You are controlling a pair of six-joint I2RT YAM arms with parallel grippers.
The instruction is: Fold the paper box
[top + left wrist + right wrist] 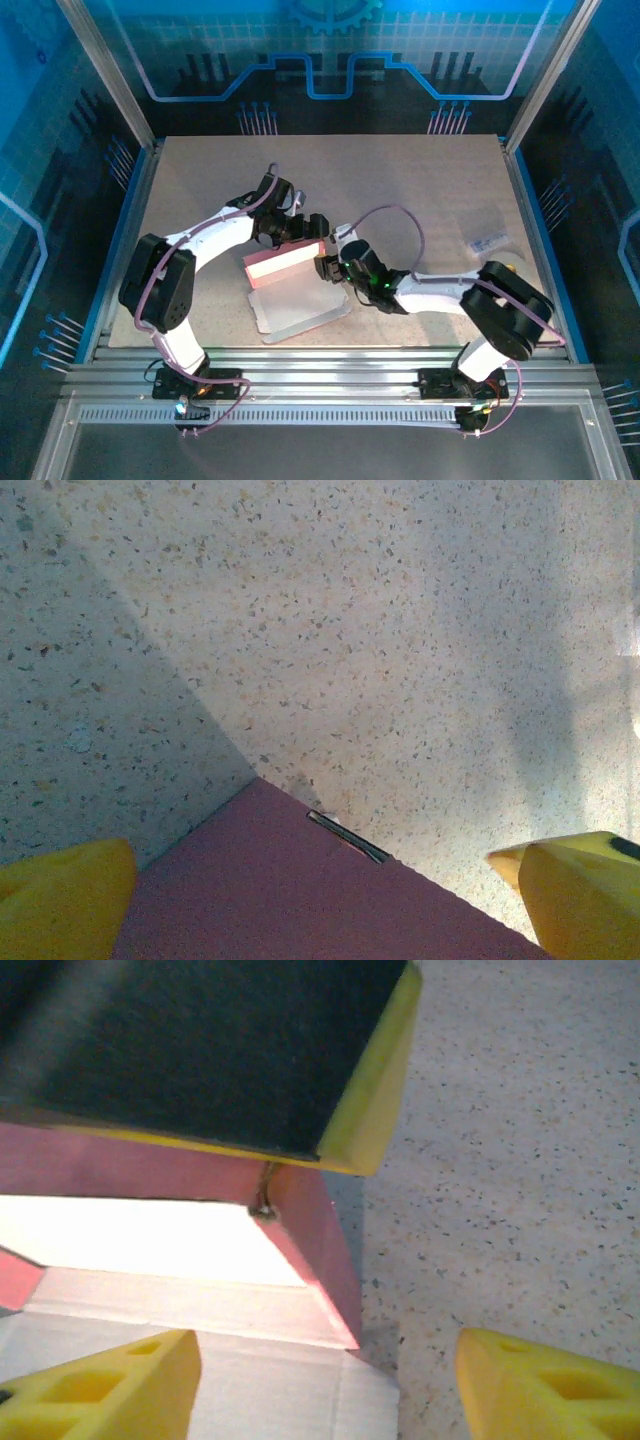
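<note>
The left gripper (310, 872) stood with its yellow fingers (62, 900) spread wide. A pink panel of the paper box (300, 905) lay under and between them, one corner pointing away from the wrist. Whether either finger touched the panel could not be told, and nothing was clamped. A thin metal sliver (347, 837) sat at the panel's far edge, and beyond it lay the speckled table (380, 630).

The right gripper (330, 1360) was also parted, its two yellow fingertips well apart and gripping nothing. The near corner of the box sat between and just ahead of them, with its pale flap reaching in beside the left-hand fingertip. Above that corner, a dark pad (200, 1050) with a yellow rim lay over the top edge of the pink wall. Contact there could not be judged.

From the top view, the two grippers met at the right end of the box. The left one was at its far side and the right one at its near side, both close to the same upright pink wall. The box sat near the middle of the table, partly raised. One long wall stood up with its pale inner face brightly lit, and a whitish panel lay flat toward the arm bases. A clear packet (490, 242) lay well apart, toward the table's right edge.
</note>
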